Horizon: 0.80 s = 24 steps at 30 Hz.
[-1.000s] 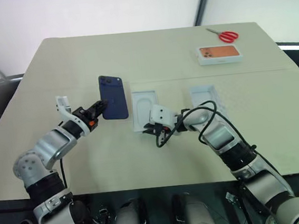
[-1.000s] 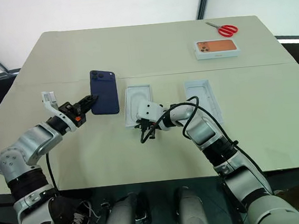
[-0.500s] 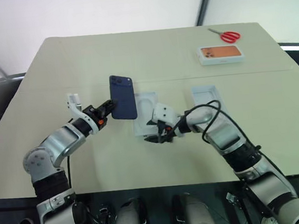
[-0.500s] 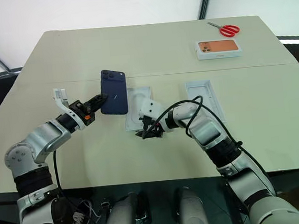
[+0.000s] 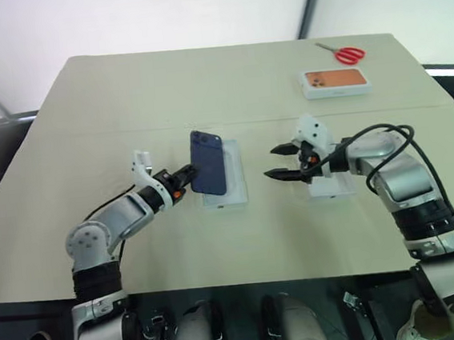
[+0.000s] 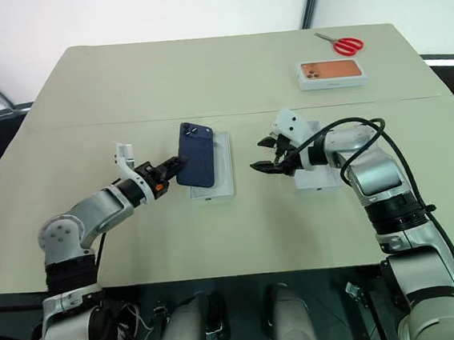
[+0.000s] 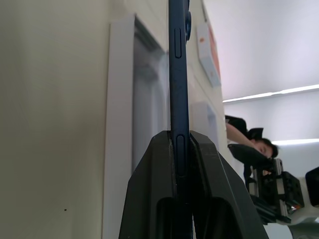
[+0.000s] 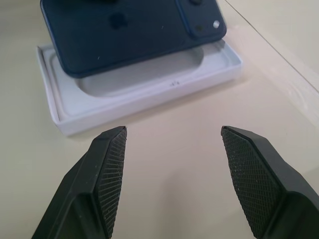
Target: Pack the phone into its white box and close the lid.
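My left gripper (image 5: 189, 172) is shut on the left long edge of the dark navy phone (image 5: 208, 162) and holds it nearly flat, back up, slightly tilted over the white box (image 5: 233, 193). The box lies open on the table, and a white insert with a rounded recess (image 8: 144, 74) lies in it. The left wrist view shows the phone (image 7: 178, 74) edge-on between my fingers. To the right of the box, my right gripper (image 5: 271, 162) hangs open and empty, pointing toward the phone. Behind that hand lies the lid (image 5: 329, 186), partly hidden.
At the back right of the beige table lie a white box with an orange phone picture (image 5: 333, 82) and red scissors (image 5: 348, 54). A crease (image 5: 127, 132) crosses the table cover behind the work area.
My left gripper has carried the phone rightward until it is over the white box. My right gripper has opened, let go of the box's front edge and swung right and up to in front of the lid.
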Each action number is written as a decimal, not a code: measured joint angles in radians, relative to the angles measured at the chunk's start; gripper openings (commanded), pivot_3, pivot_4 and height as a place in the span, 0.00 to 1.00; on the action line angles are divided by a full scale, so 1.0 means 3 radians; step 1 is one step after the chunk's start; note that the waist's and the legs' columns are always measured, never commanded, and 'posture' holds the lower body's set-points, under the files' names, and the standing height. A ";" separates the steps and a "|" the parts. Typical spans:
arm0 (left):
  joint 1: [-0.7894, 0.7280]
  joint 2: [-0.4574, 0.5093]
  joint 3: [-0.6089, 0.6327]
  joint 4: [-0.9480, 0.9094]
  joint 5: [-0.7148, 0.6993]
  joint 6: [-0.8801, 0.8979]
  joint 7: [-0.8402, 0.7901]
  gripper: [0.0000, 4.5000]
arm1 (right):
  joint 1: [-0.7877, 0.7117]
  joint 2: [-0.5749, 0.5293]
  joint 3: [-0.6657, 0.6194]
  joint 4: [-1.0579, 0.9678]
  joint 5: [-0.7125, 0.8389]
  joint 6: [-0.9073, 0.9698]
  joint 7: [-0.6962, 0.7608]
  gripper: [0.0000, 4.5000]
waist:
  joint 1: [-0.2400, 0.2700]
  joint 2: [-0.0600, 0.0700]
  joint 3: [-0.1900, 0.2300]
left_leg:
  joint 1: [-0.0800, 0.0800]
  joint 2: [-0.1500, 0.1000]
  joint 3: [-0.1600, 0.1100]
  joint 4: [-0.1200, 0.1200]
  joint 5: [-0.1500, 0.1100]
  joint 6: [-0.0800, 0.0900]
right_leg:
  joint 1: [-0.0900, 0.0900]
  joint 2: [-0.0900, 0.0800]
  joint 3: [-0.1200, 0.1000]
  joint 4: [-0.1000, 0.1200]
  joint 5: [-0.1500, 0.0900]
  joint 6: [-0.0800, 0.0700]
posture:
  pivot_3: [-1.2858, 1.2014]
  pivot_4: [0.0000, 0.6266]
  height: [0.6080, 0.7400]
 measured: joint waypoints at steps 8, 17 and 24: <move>-0.0023 -0.0064 -0.0024 0.0057 0.0149 0.0014 -0.0143 0.00 | 0.0000 0.0038 0.0021 0.0067 -0.0041 -0.0170 -0.0139 0.70 | 0.0014 0.0000 0.0000 | 0.0000 -0.0001 0.0000 0.0003 0.0000 0.0000 | 0.0001 -0.0003 0.0000 0.0001 0.0000 0.0000 | 0.52 0.24 0.98; -0.0086 -0.0042 -0.0044 0.0017 0.0153 0.0117 -0.0269 0.83 | -0.0003 0.0075 0.0087 0.0097 -0.0103 -0.0212 -0.0182 0.71 | 0.0012 0.0001 -0.0001 | 0.0003 0.0000 -0.0001 0.0004 0.0001 -0.0001 | 0.0005 -0.0002 0.0000 0.0001 0.0000 0.0000 | 0.52 0.24 0.98; -0.0071 0.0146 -0.0116 -0.0092 0.0254 0.0213 -0.0364 0.83 | -0.0048 0.0174 0.0143 0.0108 -0.0114 -0.0214 -0.0194 0.71 | 0.0005 0.0002 -0.0001 | 0.0003 0.0000 -0.0001 0.0003 0.0001 0.0000 | 0.0004 -0.0002 0.0000 0.0002 0.0000 0.0000 | 0.52 0.24 0.98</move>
